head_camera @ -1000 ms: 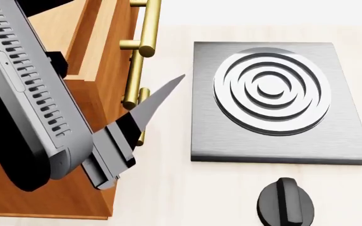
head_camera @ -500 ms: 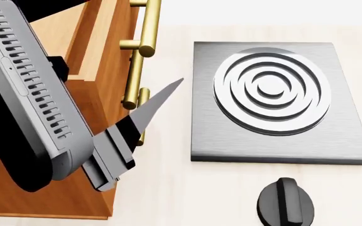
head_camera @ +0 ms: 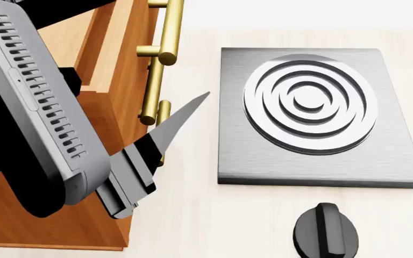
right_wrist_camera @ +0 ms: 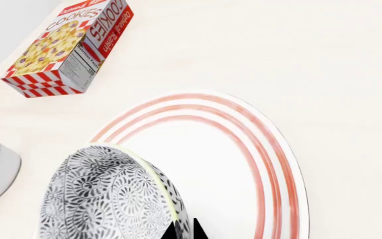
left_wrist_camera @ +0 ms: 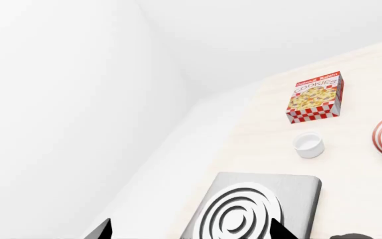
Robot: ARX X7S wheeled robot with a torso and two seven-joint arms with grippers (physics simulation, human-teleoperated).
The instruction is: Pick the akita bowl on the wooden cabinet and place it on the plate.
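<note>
Matt orange-brown wooden cabinet (head_camera: 113,80), brushed-metal stove plate (head_camera: 246,156), glossy plate (right_wrist_camera: 244,164).

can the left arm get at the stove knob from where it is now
Probably yes. In the head view the left gripper hangs beside the cabinet, and only bare counter lies between it and the knob, past the stove plate.

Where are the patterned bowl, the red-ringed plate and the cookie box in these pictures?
bowl (right_wrist_camera: 111,199), right wrist view, on its patterned outer wall.
plate (right_wrist_camera: 244,144), right wrist view, on its red rings.
cookie box (right_wrist_camera: 65,45), right wrist view, on its printed top face.
</note>
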